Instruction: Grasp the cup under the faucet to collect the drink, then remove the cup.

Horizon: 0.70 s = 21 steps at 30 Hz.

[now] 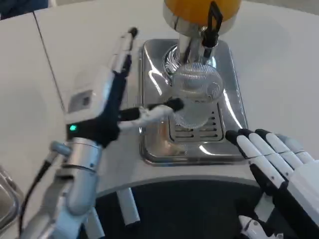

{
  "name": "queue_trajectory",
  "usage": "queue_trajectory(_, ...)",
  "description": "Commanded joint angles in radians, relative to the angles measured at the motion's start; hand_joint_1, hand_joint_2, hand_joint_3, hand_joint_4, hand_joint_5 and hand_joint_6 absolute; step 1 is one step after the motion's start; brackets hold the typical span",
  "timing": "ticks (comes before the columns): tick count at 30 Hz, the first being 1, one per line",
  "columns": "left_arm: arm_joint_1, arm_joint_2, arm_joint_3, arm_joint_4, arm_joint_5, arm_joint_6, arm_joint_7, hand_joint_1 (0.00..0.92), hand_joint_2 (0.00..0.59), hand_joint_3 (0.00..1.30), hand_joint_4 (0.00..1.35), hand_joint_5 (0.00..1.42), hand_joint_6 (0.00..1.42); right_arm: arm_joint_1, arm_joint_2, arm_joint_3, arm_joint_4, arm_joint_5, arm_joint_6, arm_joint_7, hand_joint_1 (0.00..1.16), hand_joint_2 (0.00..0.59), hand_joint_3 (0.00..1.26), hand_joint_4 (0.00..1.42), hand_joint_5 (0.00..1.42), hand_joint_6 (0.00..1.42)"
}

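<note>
- The left robot hand [112, 94] reaches from the picture's left toward the cup [197, 97]; its fingers are spread wide, one pointing up and away along the tray's left edge, another stretched right with its black tip in front of the cup's left side.
- The left hand is not closed round the cup; no fingertip meets it.
- The right robot hand [279, 159] lies at the lower right, fingers straight and side by side, slightly parted, black tips near the tray's front right corner, holding nothing.
- One cup: clear, ribbed, standing on the tray's grille directly under the faucet [209, 30].
- One steel drip tray [234, 104], resting on the white worktop [279, 74].
- One dispenser [199, 10] with orange drink in it, above the tray.
- Two robot hands in all.
</note>
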Motion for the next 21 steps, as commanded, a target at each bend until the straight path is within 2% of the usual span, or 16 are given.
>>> queue_trajectory(1, 0.062, 0.083, 0.051, -0.087, -0.022, -0.023, -0.083, 0.290, 0.018, 0.00, 0.00, 0.22, 0.23, 0.007, -0.001, -0.013, -0.002, 0.026, 0.005, -0.001, 0.20, 0.586, 0.00, 0.00, 0.00, 0.03)
queue_trajectory(2, 0.101, 0.117, 0.059, -0.125, -0.009, -0.031, -0.104, 0.294, 0.025, 0.00, 0.00, 0.20, 0.22, 0.007, 0.000, -0.015, -0.002, 0.030, 0.007, -0.001, 0.20, 0.586, 0.00, 0.00, 0.00, 0.03)
queue_trajectory(6, 0.240, 0.205, 0.063, -0.286, 0.091, -0.003, -0.173, 0.295, 0.038, 0.00, 0.00, 0.13, 0.19, 0.012, 0.021, -0.024, -0.018, 0.056, 0.035, -0.003, 0.20, 0.583, 0.00, 0.00, 0.00, 0.03)
queue_trajectory(10, 0.400, 0.268, 0.077, -0.464, 0.223, 0.020, -0.230, 0.244, 0.042, 0.00, 0.00, 0.02, 0.10, 0.026, 0.059, -0.027, -0.045, 0.092, 0.074, -0.005, 0.20, 0.581, 0.00, 0.00, 0.00, 0.03)
queue_trajectory(14, 0.534, 0.283, 0.115, -0.557, 0.279, 0.020, -0.225, 0.203, 0.046, 0.00, 0.00, 0.00, 0.08, 0.013, 0.102, -0.030, -0.082, 0.142, 0.135, -0.002, 0.20, 0.582, 0.00, 0.00, 0.00, 0.03)
queue_trajectory(21, 0.650, 0.253, 0.159, -0.599, 0.278, 0.020, -0.226, 0.182, 0.046, 0.00, 0.00, 0.00, 0.08, -0.079, 0.136, -0.044, -0.109, 0.223, 0.265, 0.019, 0.22, 0.583, 0.00, 0.00, 0.00, 0.02)
